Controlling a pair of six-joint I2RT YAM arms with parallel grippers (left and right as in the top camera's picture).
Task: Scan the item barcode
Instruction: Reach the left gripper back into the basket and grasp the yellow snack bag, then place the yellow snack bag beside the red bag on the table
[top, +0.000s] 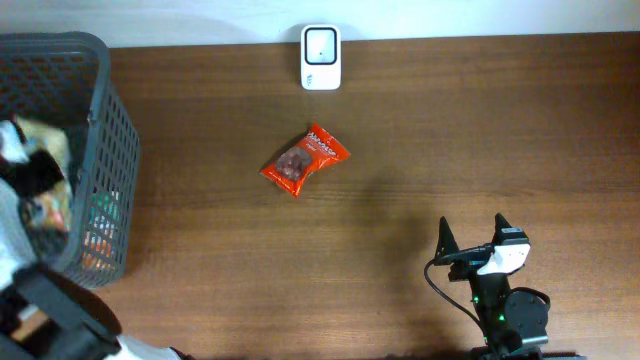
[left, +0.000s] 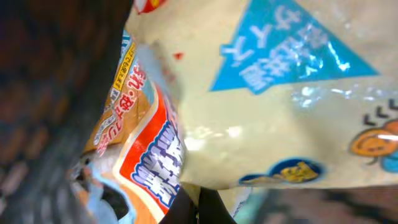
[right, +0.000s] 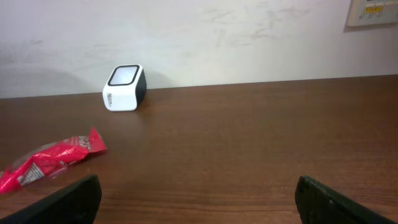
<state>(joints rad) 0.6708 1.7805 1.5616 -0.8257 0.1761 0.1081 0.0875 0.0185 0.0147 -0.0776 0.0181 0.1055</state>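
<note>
- The cream packet (left: 267, 124) with the blue triangle and Japanese print fills my left wrist view. My left claw is lifting it in the basket, over an orange-and-white packet (left: 149, 149), which shows at its 8 o'clock.
- My left claw (left: 198, 204) sits at 6 o'clock in that view with its two dark fingers brought fully together, right at the cream packet's lower edge. The packet's film is pinched between them.
- From overhead, a red snack packet (top: 305, 160) lies flat on the worktop (top: 450, 130), just up and left of the middle and tilted on a diagonal. No claw touches it.
- The white scanner (top: 321, 57) stands at 12 o'clock on the far edge of the worktop. The red packet is near it, at about its 6 o'clock, but clearly apart.
- The grey mesh basket (top: 110, 120) is at 9 o'clock, packed with mixed packets, and my left arm reaches into it from 7 o'clock.
- My right claw (top: 473, 232) waits at 5 o'clock, well apart from both the red packet and the scanner.
- Its jaws are spread as wide as they go, holding and touching nothing.
- In the right wrist view the right claw (right: 199, 202) faces the scanner (right: 124, 87) at 11 o'clock, and the red snack packet (right: 50, 158) lies at 9 o'clock.
</note>
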